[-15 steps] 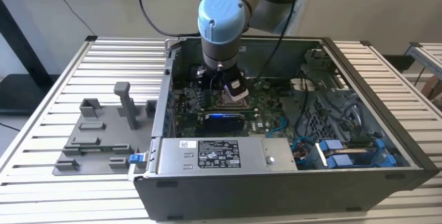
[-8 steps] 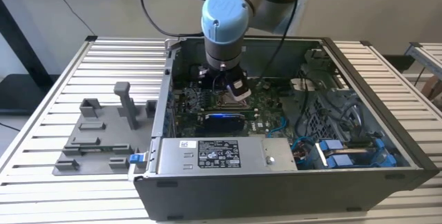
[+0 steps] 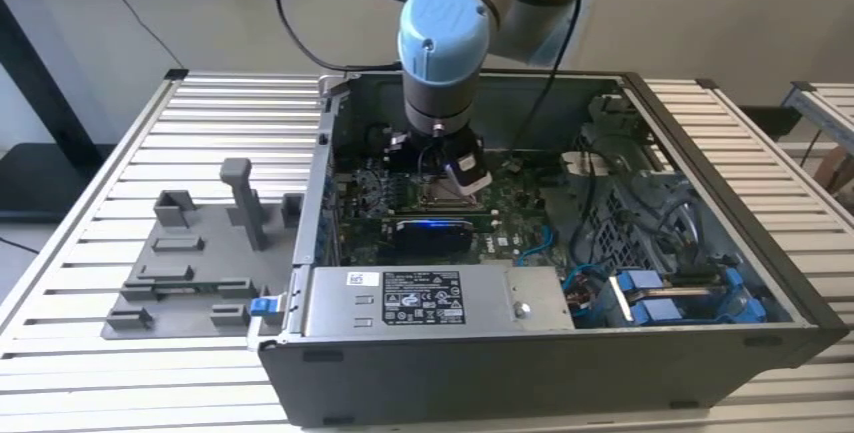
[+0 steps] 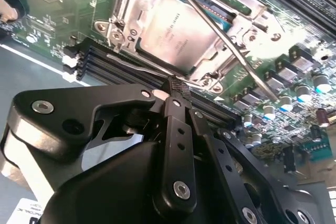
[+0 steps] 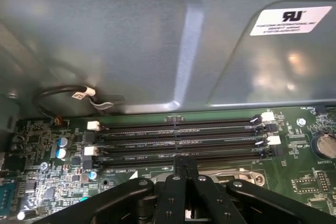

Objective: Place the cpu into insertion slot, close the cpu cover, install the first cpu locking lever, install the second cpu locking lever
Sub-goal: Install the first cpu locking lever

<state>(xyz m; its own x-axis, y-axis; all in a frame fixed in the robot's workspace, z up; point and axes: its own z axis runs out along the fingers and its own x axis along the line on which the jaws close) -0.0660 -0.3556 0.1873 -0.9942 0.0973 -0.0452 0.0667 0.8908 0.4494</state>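
In the second wrist view the cpu (image 4: 176,30) lies flat in the insertion slot (image 4: 212,69), its silver top showing through the window of the cpu cover (image 4: 131,9), which is down over it. One thin locking lever (image 4: 239,53) stands raised, crossing diagonally above the socket. The other lever (image 4: 134,62) runs low along the socket's edge beside the memory slots. My gripper (image 4: 177,85) is shut, fingertips together right beside that low lever, partway along it. In the exterior view the gripper (image 3: 441,158) hangs just above the socket (image 3: 441,191) inside the case.
Several long black memory slots (image 5: 178,140) lie right beside the fingertips (image 5: 185,162), with the grey case wall (image 5: 131,40) behind. The open computer case (image 3: 561,353) holds a power supply (image 3: 420,298) and blue cables (image 3: 654,288). A grey fixture plate (image 3: 200,263) lies at the exterior view's left.
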